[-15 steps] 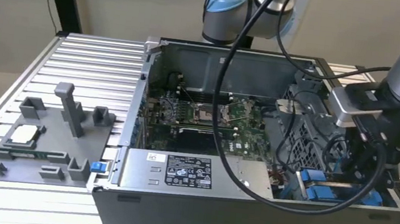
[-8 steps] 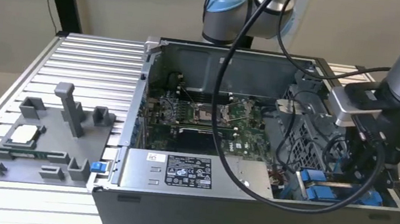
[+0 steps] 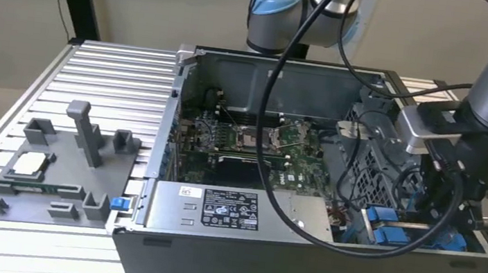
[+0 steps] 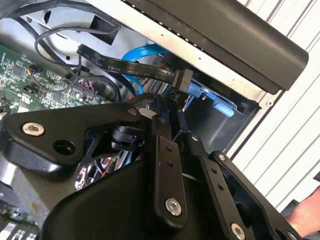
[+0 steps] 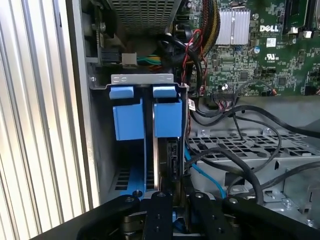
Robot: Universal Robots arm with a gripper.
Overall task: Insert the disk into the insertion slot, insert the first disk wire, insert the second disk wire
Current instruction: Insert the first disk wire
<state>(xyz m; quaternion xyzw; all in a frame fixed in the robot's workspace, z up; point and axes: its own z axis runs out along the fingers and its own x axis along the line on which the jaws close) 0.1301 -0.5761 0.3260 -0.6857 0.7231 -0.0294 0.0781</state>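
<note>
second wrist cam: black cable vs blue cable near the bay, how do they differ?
The black cable is wider, with white print; the blue cable is narrower and plain. The black cable ends in a black plug; the blue cable's end is hidden. Both run beneath the case edge.

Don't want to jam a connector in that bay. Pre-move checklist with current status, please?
1. Disk in its slot, beside a second blue carrier: ok.
2. Gripper at the bay, in line with the disk: ok.
3. Gripper holding a wire: cannot tell.
4. Black flat cable's connector seated: cannot tell.
5. Light-blue cable plugged in: cannot tell, its end is hidden.
6. Case open, bay reachable: ok.
</note>
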